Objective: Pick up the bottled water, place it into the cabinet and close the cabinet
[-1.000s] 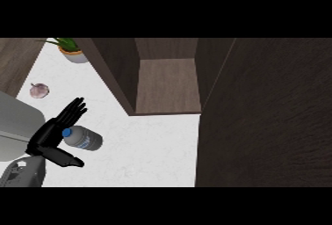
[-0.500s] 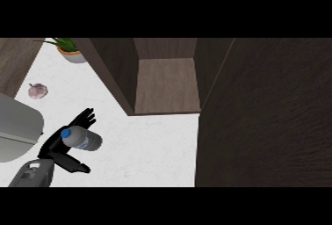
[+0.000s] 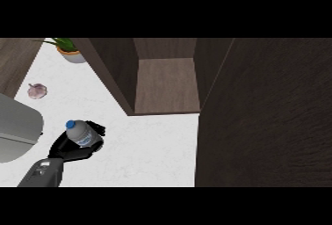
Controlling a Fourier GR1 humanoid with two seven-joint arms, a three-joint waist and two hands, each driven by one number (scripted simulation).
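Located at lower left of the frame: left hand (image 3: 66,151), black, on a grey forearm (image 3: 40,173) entering from the lower edge. Closed round the bottled water (image 3: 81,135), with fingers (image 3: 97,129) wrapped over the right side of the bottle and the palm under its lower part. Bottle held tilted, blue cap (image 3: 70,124) toward upper left, label facing up toward the viewer. Not possible to tell whether raised clear of the white worktop (image 3: 152,149) or resting on it.

Bottle position relative to the cabinet (image 3: 165,83): below and to the left, apart from it, outside the compartment. Cabinet standing open in the upper middle of the frame, with dark wooden side walls and a lighter brown inner panel ending at the worktop edge line.

Filling the right side of the frame from top to bottom: broad dark wood-grain panel (image 3: 266,114), adjoining the right wall of the cabinet. Cannot tell whether door or fixed front.

At upper left: potted plant (image 3: 70,49), green leaves in a pale pot, just beside the left cabinet wall. Below it, near the left edge: small pinkish item (image 3: 37,90), rounded, lying on the worktop, well apart from the bottle. At the left edge, middle height: grey body (image 3: 16,127) with a curved outline, just beside the hand; identity not determinable. In the upper left corner: strip of dark wood (image 3: 14,57) bordering the worktop.
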